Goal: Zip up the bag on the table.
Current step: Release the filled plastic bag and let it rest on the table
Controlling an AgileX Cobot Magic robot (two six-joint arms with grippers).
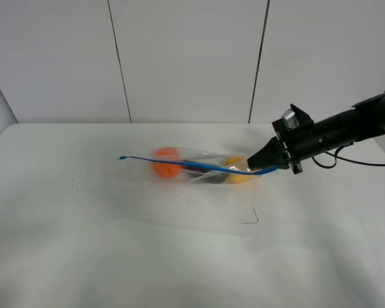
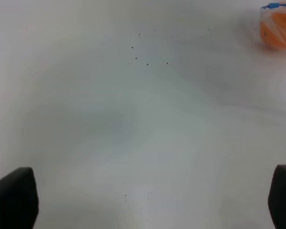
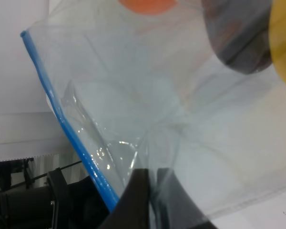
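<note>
The clear bag (image 1: 202, 162) lies mid-table on the white table (image 1: 115, 244), with orange, dark purple and yellow produce inside. Its blue zipper strip (image 1: 179, 164) runs along the near edge, its left end lifted. My right gripper (image 1: 264, 167) is shut on the bag's right end by the strip. In the right wrist view the fingers (image 3: 133, 195) pinch the crinkled plastic (image 3: 148, 109) beside the blue strip (image 3: 62, 119). My left gripper (image 2: 148, 198) is open and empty over bare table; the bag's orange end (image 2: 278, 28) shows far off at the picture's corner. The left arm is out of the exterior view.
A small dark bent scrap (image 1: 252, 218) lies on the table in front of the bag. Tiny dark specks (image 1: 74, 186) dot the table's left part. The right arm's cable (image 1: 353, 162) hangs at the right. A grey panelled wall (image 1: 186, 58) stands behind the table.
</note>
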